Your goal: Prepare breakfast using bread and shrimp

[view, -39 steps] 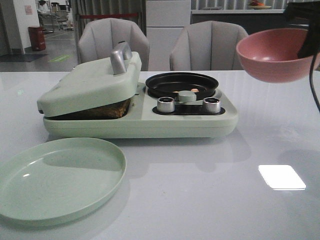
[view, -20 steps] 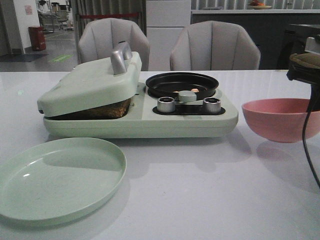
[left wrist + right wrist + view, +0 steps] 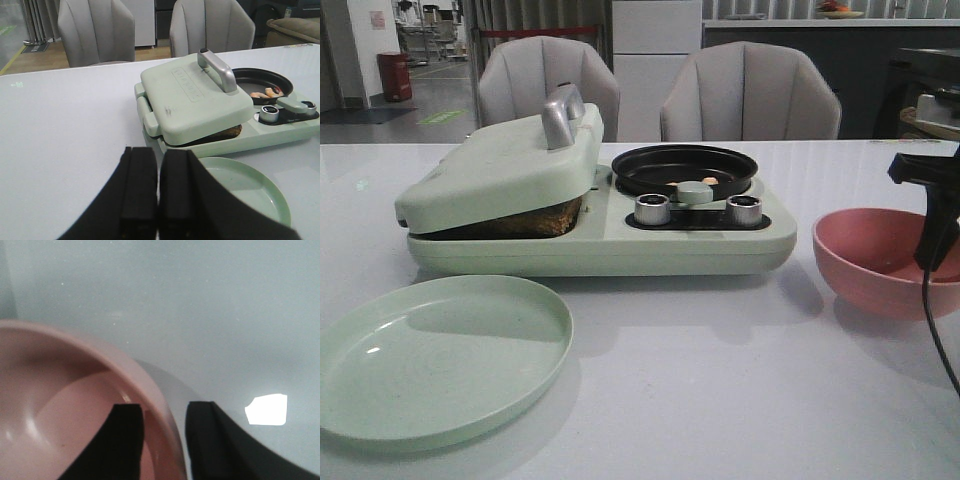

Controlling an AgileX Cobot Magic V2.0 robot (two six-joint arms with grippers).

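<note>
The bread (image 3: 535, 218) shows only as a dark brown, grainy edge squeezed under the tilted pale green lid (image 3: 500, 165) of the breakfast maker (image 3: 600, 235), on that appliance's 9 o'clock side; how many slices lie there cannot be told. The shrimp (image 3: 708, 181) are tiny orange-pink and pale bits lying in the small black pan (image 3: 684, 167) at the appliance's 3 o'clock side, just behind the two silver knobs (image 3: 652, 208) (the left wrist view shows them as a few curled pieces (image 3: 267, 92)).

A pale green plate (image 3: 435, 360) sits on the desk (image 3: 720, 380) at about 7 o'clock from the appliance, near but apart from it.

The pink bowl (image 3: 880, 260) stands on the desk at 3 o'clock from the appliance. One second ago it hung high in the air at the frame's upper right; half a second ago it was lower, near the desk, and now it rests slightly nearer the camera. The right gripper (image 3: 162, 435) has its jaws straddling the bowl's rim, one finger inside and one outside, opening to let it go.

The left gripper (image 3: 157, 195) hovers over the desk with its jaws closed on nothing.
</note>
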